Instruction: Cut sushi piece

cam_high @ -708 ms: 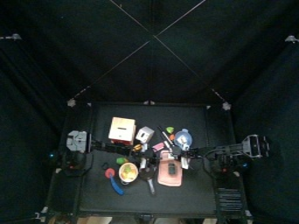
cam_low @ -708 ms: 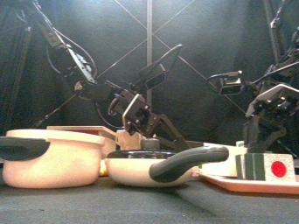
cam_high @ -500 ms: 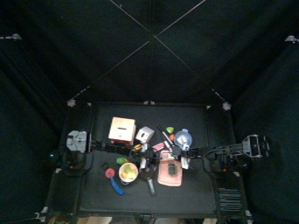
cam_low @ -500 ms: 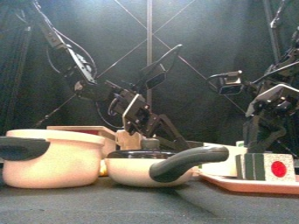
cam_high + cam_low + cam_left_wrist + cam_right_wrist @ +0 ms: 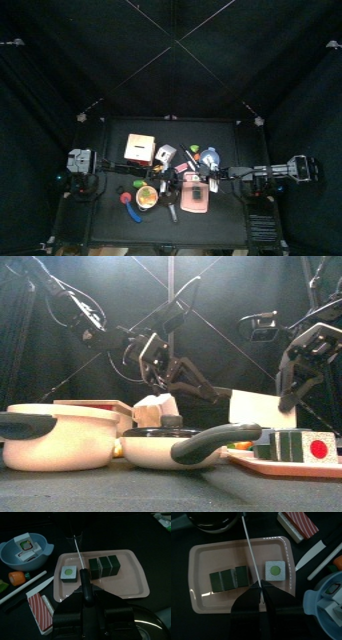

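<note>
Sushi roll on pink tray, one knife overhead

Sushi roll (image 5: 105, 566) lies on my pink tray (image 5: 137, 579), one cut round (image 5: 67, 573) beside it. Left pincer (image 5: 85, 602) and right pincer (image 5: 258, 597) both clench the same knife (image 5: 79, 554) above.

on the tray (image 5: 133, 582) we see a row of sushi pieces (image 5: 104, 566) side by side, with a single sushi piece (image 5: 67, 573) lying apart from the row's end. we see the knife (image 5: 81, 562) between them, above the tray. a bowl (image 5: 25, 551) sits beyond the tray's corner on the table (image 5: 20, 607).
</note>
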Controlling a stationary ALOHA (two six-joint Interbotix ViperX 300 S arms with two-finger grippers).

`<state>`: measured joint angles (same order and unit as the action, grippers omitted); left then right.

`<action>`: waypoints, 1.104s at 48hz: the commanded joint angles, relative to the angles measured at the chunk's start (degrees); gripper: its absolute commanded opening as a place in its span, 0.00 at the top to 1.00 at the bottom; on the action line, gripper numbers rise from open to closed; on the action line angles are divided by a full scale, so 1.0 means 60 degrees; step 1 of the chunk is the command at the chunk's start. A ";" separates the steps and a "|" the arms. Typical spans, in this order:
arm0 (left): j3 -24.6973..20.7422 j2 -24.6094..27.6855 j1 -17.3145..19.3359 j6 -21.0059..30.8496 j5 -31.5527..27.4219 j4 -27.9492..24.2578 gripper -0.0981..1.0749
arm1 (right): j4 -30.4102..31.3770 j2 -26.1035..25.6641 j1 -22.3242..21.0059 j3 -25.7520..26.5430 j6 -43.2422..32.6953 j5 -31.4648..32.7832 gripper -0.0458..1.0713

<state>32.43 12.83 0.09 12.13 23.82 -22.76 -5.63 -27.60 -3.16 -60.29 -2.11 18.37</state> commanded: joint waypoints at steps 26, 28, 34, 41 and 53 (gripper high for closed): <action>-0.0176 0.0278 -0.0674 0.0000 0.0059 0.0103 0.56 | -0.0615 0.0366 0.0571 -0.0190 -0.0044 -0.0425 0.69; -0.0176 0.0278 -0.0674 0.0000 0.0059 0.0117 0.56 | -0.0659 0.0366 0.0630 -0.0190 -0.0044 -0.0454 0.69; -0.0176 0.0293 -0.0688 0.0000 0.0059 0.0132 0.56 | -0.0674 0.0366 0.0703 -0.0205 -0.0044 -0.0469 0.69; -0.0176 0.0352 -0.0688 0.0000 0.0059 0.0132 0.56 | -0.0674 0.0366 0.0703 -0.0220 -0.0044 -0.0483 0.69; -0.0220 0.0527 -0.0674 0.0000 0.0059 0.0132 0.56 | -0.0674 0.0586 0.0718 -0.0234 -0.0044 -0.0762 0.69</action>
<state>31.99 16.35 -2.46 12.30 23.91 -21.71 -9.67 -24.17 1.32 -61.96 -2.29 14.41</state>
